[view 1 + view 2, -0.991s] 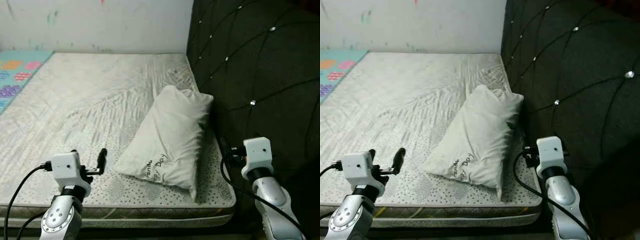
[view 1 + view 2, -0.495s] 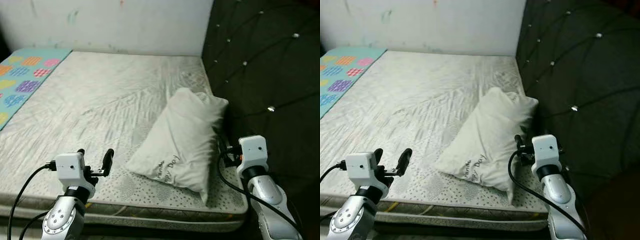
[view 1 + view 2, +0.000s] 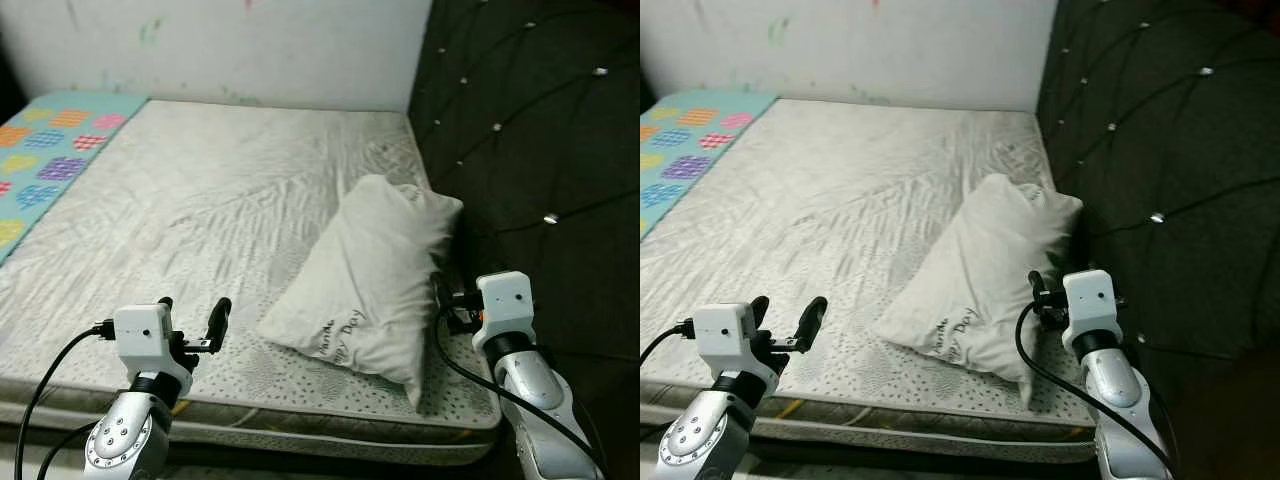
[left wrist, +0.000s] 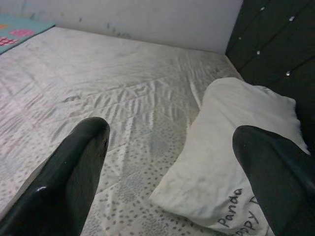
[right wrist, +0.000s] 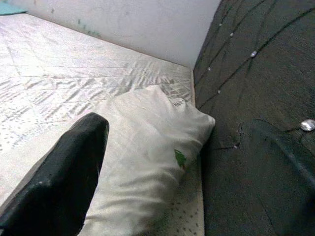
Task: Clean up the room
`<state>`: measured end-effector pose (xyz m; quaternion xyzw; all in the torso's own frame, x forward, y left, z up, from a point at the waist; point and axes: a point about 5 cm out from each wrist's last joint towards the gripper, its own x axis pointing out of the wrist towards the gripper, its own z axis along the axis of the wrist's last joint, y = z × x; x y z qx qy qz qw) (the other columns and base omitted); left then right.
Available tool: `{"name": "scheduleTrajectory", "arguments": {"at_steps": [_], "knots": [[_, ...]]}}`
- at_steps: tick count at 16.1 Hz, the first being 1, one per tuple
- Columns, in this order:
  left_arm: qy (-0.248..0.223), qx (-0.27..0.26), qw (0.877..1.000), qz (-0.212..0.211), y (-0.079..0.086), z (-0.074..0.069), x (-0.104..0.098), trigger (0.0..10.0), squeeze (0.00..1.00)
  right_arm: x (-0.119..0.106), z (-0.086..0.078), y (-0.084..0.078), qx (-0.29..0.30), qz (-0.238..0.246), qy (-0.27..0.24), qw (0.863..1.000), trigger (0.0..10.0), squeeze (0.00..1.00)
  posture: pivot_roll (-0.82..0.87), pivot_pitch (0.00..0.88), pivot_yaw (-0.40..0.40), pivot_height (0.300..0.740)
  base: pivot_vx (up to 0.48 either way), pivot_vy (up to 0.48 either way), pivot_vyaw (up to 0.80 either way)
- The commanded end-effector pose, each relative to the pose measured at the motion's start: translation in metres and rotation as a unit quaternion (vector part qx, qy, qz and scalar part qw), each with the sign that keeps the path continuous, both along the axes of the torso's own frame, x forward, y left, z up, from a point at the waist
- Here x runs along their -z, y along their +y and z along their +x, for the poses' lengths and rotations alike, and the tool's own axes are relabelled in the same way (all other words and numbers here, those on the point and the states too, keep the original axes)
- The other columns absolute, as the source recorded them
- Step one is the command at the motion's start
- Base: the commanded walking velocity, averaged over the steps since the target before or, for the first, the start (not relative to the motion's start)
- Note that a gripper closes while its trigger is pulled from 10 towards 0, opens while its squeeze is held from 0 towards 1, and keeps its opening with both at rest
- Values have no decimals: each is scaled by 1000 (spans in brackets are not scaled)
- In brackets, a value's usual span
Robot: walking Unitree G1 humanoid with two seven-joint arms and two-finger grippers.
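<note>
My left gripper (image 3: pixel 190 322) hung with its fingers spread wide over the near edge of the mattress (image 3: pixel 200 210), touching nothing. The pillow (image 3: pixel 375 275) lay just ahead of it and to its right, slanted, its far corner against the dark headboard (image 3: pixel 530 130). My right gripper (image 3: pixel 1040 292) sat close beside the pillow's near right edge, between it and the headboard; its fingers also stood apart and empty.

I judged the step to be taking the pillow to straighten it. To do that well, I would have closed in from both sides and gripped deep into the soft cloth, not at a loose corner.

My left wrist view showed printed words near the pillow's front corner. My right wrist view showed a small green mark (image 5: pixel 180 158) on the pillow's far end. Beyond, a coloured mat (image 3: pixel 45 150) lay at the mattress's far left.
</note>
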<state>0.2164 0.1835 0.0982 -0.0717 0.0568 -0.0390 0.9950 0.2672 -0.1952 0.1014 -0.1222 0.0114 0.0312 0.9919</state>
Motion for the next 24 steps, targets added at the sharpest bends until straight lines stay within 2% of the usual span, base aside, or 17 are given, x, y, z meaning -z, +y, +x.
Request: {"name": "scheduleTrajectory", "arguments": {"at_steps": [1, 13, 21, 24], "knots": [[2, -5, 1000, -6, 1, -1, -2, 10000, 0, -6, 1, 1, -3, 2, -8, 1000, 10000, 0, -150, 18, 7, 740, 0, -356, 0], [0, 8, 1000, 0, -4, 0, -5, 10000, 0, -5, 4, 8, -26, 3, 0, 1000, 10000, 0, -143, 34, -5, 740, 0, 0, 0], [4, 8, 1000, 4, -2, 1, -3, 10000, 0, -6, 5, 10, -29, 8, -2, 1000, 10000, 0, -146, 33, 1, 740, 0, -294, 0], [2, 6, 1000, 0, -2, 3, -3, 10000, 0, -6, 7, 10, -27, 8, -2, 1000, 10000, 0, -147, 29, 2, 740, 0, 0, 0]]}}
